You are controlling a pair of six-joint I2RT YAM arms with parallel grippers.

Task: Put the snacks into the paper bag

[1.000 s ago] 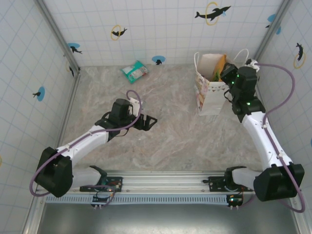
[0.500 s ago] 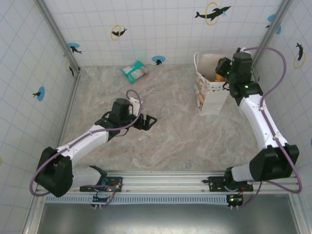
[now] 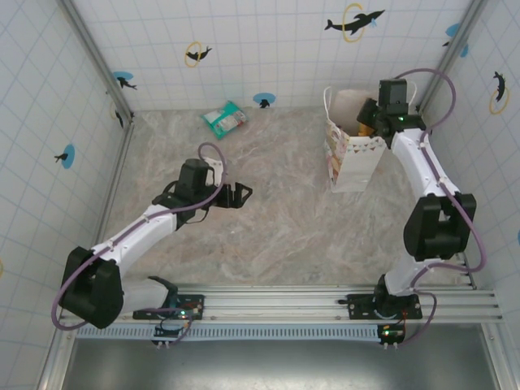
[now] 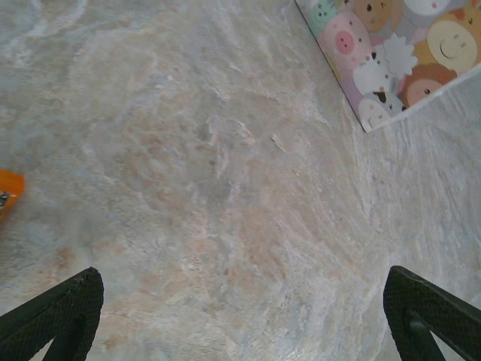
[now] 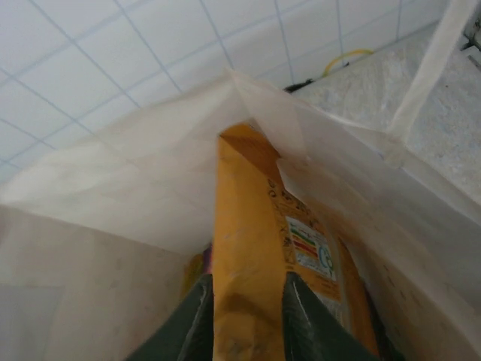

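Note:
The white paper bag [image 3: 354,154] with the pastel pattern stands upright at the back right of the table. My right gripper [image 3: 370,116] reaches into its open mouth. In the right wrist view, the right gripper [image 5: 248,331] is shut on a tall orange packet [image 5: 248,248] that stands inside the paper bag [image 5: 113,203]; a purple and yellow bit shows low beside it. A teal-white packet [image 3: 225,119] lies flat near the back wall. My left gripper [image 3: 236,195] hovers open over bare table at mid-left, and its fingers [image 4: 56,316] stand wide apart with nothing between them.
Tiled walls close in the table on three sides. The left wrist view catches the bag's patterned lower corner [image 4: 391,53] at the top right and an orange edge [image 4: 7,192] of something at the left border. Marbled table [image 3: 284,227] lies between the arms.
My right arm has swung back over the bag and its gripper has gone down into the bag's mouth with the orange packet. The left gripper has shifted slightly left.

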